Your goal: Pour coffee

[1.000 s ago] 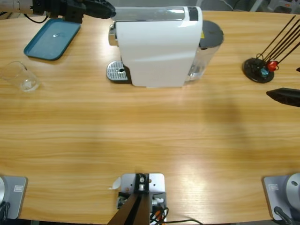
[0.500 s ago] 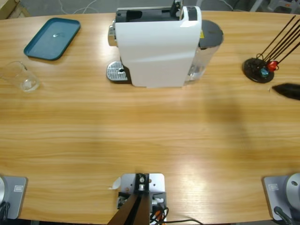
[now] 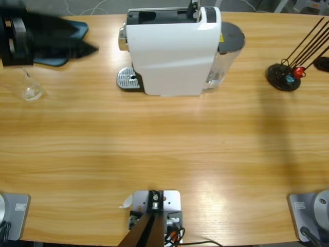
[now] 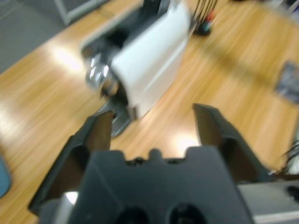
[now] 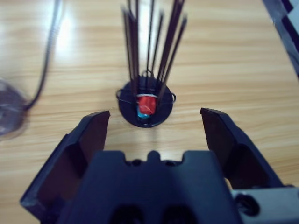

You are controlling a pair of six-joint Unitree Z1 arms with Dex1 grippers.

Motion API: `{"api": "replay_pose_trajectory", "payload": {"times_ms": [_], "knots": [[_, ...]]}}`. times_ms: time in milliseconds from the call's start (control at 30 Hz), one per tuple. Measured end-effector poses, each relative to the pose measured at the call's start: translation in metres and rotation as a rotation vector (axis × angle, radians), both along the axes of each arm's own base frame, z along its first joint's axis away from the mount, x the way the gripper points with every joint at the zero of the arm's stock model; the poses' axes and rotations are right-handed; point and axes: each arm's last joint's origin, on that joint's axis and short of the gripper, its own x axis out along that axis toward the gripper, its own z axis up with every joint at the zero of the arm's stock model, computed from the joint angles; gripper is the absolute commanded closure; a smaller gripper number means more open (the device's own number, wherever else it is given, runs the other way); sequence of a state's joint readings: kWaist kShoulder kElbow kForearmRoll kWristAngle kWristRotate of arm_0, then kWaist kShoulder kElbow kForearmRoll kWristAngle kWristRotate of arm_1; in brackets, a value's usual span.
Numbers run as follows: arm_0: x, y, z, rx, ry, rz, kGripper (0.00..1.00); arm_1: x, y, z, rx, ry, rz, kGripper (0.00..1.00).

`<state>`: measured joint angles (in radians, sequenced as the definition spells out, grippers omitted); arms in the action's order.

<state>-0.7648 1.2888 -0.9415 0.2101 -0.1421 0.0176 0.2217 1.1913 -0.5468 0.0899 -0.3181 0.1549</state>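
Observation:
No coffee shows in any view. The white coffee machine (image 3: 172, 51) stands at the back middle with its top lever raised and a metal drip tray (image 3: 128, 80) at its left. A clear glass (image 3: 28, 88) stands at the far left and looks empty. My left gripper (image 3: 88, 50) reaches in from the left edge, just behind the glass, pointing at the machine. In the left wrist view it (image 4: 153, 116) is open and empty, facing the machine (image 4: 149, 60). My right gripper (image 5: 154, 115) is open and empty, facing the black capsule stand (image 5: 145, 105).
A blue tray (image 3: 78, 28) lies at the back left, mostly under the left arm. The capsule stand (image 3: 282, 76), with thin black rods and a red capsule (image 5: 147, 101), sits at the far right. A dark blur at the right edge (image 3: 324, 63) is the right gripper.
The machine's top has gone from shut to open. The left arm left the back left corner and came back in over the tray. The right gripper drew off toward the right edge.

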Motion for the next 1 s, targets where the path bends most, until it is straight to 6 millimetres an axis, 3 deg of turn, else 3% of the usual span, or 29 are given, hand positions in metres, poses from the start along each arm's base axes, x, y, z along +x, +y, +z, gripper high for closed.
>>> {"api": "replay_pose_trajectory", "payload": {"times_ms": [133,367,767,1000], "knots": [[-0.006,0.006,-0.012,0.060,0.019,0.009,0.013,0.011,-0.007,-0.018,0.030,-0.014,-0.033,0.115],[-0.006,0.006,-0.013,0.063,0.020,0.010,0.013,0.035,-0.007,-0.041,0.088,-0.003,0.003,0.120],[-0.006,0.006,-0.016,0.065,0.032,0.015,0.013,0.038,-0.008,-0.059,0.046,0.061,0.040,0.163],[-0.008,0.007,-0.020,0.071,0.047,0.019,0.013,0.047,-0.014,-0.063,0.030,0.054,0.034,0.351]]}}
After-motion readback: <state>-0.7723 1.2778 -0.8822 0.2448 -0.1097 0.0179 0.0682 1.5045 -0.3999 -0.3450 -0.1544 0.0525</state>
